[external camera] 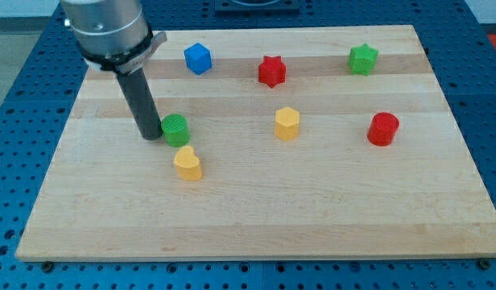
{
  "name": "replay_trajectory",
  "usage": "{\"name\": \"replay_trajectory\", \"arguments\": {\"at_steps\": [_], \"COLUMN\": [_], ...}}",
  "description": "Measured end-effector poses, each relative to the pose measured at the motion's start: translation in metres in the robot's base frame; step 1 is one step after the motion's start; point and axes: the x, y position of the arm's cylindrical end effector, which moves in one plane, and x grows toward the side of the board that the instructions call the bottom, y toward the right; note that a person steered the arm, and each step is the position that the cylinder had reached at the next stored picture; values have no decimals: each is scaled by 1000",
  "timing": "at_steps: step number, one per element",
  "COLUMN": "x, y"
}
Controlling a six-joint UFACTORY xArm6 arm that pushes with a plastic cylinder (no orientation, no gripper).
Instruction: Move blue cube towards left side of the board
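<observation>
While the arm (109, 32) comes down from the view's top left corner, its grey housing sits over the board's upper left edge and the straight dark rod (141, 103) drops from it almost upright, leaning only slightly toward the view's right. My tip (150, 136) rests on the wooden board (256, 225) just at the left side of the green cylinder (175, 129) — touching it or nearly so; I cannot tell which. There are no jaws on this arm to spread or press together, only the bare rod, and it holds nothing.

The blue cube (198, 59) sits near the board's top edge, up and to the right of my tip, well apart from it and just right of the arm's housing. A yellow block (188, 163) with a rounded top lies just below the green cylinder. Further right along the top are a red star (272, 71) and a green star (363, 60). A yellow hexagonal block (287, 123) stands mid-board, and a red cylinder (383, 129) lies toward the right edge.
</observation>
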Motion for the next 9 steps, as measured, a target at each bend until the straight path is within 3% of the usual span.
{"name": "replay_trajectory", "arguments": {"at_steps": [1,4,6,7,9], "x": [-14,6,53,51,-2], "y": [17,29,25,47,43]}}
